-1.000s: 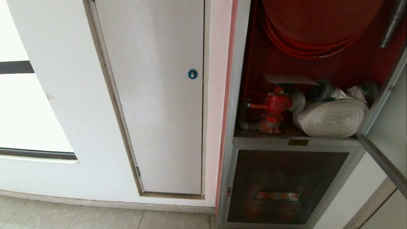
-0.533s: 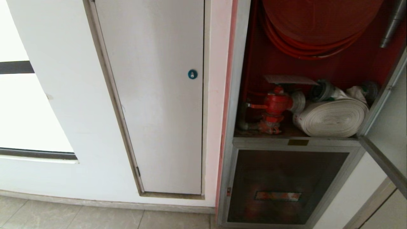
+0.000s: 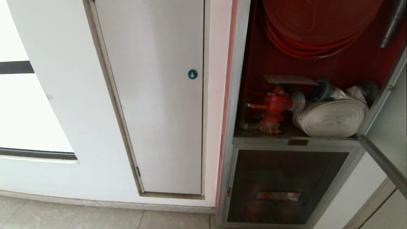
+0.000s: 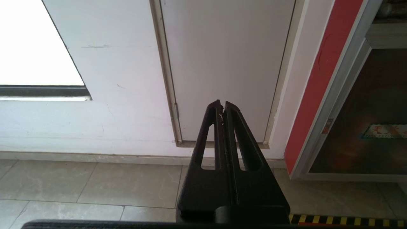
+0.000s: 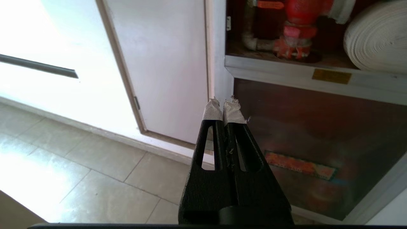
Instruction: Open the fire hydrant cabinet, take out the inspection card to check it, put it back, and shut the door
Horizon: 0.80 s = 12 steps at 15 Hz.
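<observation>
Unchanged since the earlier head frames: nothing in the cabinet, on the wall or on the floor has shifted, and neither arm shows in the head view.

Fire hydrant cabinet (image 3: 235,95), one: silver frame, red interior, standing open at the right of the wall.
- Door (image 3: 386,124), one: swung out to the right, only its silver frame edge and pale inner face in view.
- Inspection card (image 3: 290,79), one: pale flat sheet lying level on top of the red valve, inside the upper compartment.
- Red valve (image 3: 276,106), one: at the left of the compartment floor, just beside the white hose.
- Rolled white hose (image 3: 332,117), one: lying on its side at the right of the compartment.
- Coiled red hose (image 3: 313,35), one: hung above the valve and card.
- Lower dark panel (image 3: 286,184), one: shut, bearing one small orange label (image 3: 277,196); one brass plate (image 3: 298,142) on the rail above it.

White door (image 3: 159,105), one: shut, left of the cabinet, with one round blue lock (image 3: 192,74).

Tools, two.
- Left tool (image 4: 222,106): black fingers pressed together, gripping nothing, low and facing the foot of the white door.
- Right tool (image 5: 224,105): tape-wrapped fingertips (image 5: 212,111) together, gripping nothing, facing the left frame edge of the lower panel, below the valve shelf.

Surroundings: white painted wall (image 3: 63,95), one red strip along the cabinet's left side, pale grey floor tiles (image 3: 79,216), a bright window opening at far left.
</observation>
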Tool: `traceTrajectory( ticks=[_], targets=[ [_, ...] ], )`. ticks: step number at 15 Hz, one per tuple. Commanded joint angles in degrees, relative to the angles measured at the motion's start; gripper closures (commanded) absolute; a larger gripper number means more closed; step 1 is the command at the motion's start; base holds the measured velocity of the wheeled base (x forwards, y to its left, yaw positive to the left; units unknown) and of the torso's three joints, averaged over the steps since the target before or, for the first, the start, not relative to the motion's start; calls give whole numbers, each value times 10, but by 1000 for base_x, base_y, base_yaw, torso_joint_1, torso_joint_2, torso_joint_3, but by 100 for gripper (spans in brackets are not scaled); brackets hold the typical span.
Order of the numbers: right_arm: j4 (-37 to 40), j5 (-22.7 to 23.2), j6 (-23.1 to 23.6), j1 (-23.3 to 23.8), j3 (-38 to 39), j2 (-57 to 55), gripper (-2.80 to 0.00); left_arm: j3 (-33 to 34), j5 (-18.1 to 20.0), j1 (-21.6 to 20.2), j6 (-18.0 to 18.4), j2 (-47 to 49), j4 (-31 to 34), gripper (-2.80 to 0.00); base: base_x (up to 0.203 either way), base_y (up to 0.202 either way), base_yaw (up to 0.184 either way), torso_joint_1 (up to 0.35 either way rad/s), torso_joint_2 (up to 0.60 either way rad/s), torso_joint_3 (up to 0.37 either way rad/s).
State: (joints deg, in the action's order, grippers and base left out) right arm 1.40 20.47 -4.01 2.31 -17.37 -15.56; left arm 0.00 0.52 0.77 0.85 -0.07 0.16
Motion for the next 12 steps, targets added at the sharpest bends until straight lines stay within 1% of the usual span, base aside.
traceTrajectory(
  ticks=[1, 5, 6, 8, 9, 12],
  targets=[
    [1, -12, -3, -7, 14, 33, 0, 0, 0, 0, 0, 1, 0, 0, 0, 0, 0, 0, 0, 0],
    [2, -39, -5, -21, 44, 138, 0, 0, 0, 0, 0, 1, 0, 0, 0, 0, 0, 0, 0, 0],
    [-1, -59, -3, -22, 63, 156, 0, 0, 1, 0, 0, 1, 0, 0, 0, 0, 0, 0, 0, 0],
    [-8, -139, 3, -23, 92, 156, 0, 0, 0, 0, 0, 1, 0, 0, 0, 0, 0, 0, 0, 0],
    [-20, -155, 5, -23, 109, 156, 0, 0, 0, 0, 0, 1, 0, 0, 0, 0, 0, 0, 0, 0],
    [-66, -163, 21, -23, 157, 156, 0, 0, 0, 0, 0, 1, 0, 0, 0, 0, 0, 0, 0, 0]
  ],
)
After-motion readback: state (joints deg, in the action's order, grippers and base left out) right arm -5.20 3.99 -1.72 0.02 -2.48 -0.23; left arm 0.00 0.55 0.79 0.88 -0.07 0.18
